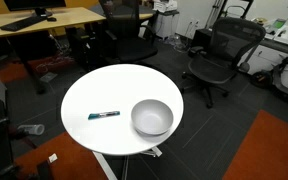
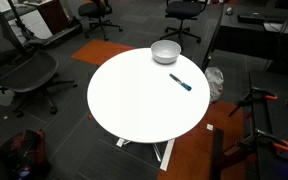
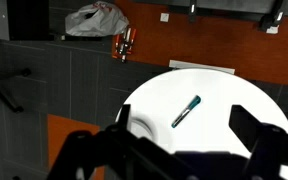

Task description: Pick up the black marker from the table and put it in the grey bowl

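Note:
The black marker [image 1: 104, 115] with a teal section lies flat on the round white table [image 1: 94, 92], just beside the grey bowl [image 1: 152, 117]. Both exterior views show them; the marker [image 2: 180, 82] lies near the table [image 2: 134, 105] edge, a little apart from the bowl [image 2: 165, 52]. In the wrist view the marker [image 3: 186, 111] lies diagonally on the table [image 3: 219, 90], and the bowl [image 3: 139, 128] is partly hidden behind one finger. My gripper [image 3: 182, 120] is open and empty, high above the table, its dark fingers either side of the marker. The arm does not show in the exterior views.
Black office chairs [image 1: 219, 55] [image 2: 24, 75] stand around the table. A wooden desk [image 1: 39, 20] is at the back. Orange carpet [image 3: 214, 45] lies by the table, with a white plastic bag [image 3: 96, 18] on the dark floor. A chair's wheeled base stands nearby.

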Available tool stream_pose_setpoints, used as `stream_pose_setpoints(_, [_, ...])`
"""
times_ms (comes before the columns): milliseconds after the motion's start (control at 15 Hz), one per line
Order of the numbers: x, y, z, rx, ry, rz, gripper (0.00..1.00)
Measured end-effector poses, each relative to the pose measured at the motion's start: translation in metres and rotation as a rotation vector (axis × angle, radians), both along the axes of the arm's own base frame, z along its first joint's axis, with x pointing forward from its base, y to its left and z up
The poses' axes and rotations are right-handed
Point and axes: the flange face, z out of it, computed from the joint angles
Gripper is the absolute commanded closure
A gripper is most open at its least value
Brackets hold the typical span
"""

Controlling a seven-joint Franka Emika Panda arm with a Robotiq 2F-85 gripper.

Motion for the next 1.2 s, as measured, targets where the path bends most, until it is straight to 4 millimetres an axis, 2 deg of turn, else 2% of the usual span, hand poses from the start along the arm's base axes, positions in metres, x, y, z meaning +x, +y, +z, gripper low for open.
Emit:
stream_pose_setpoints(800, [0.005, 0.003, -0.004, 0.009, -0.009, 0.012, 0.0])
stream_pose_setpoints(1200, [0.024, 0.003, -0.033, 0.075, -0.056, 0.008, 0.0])
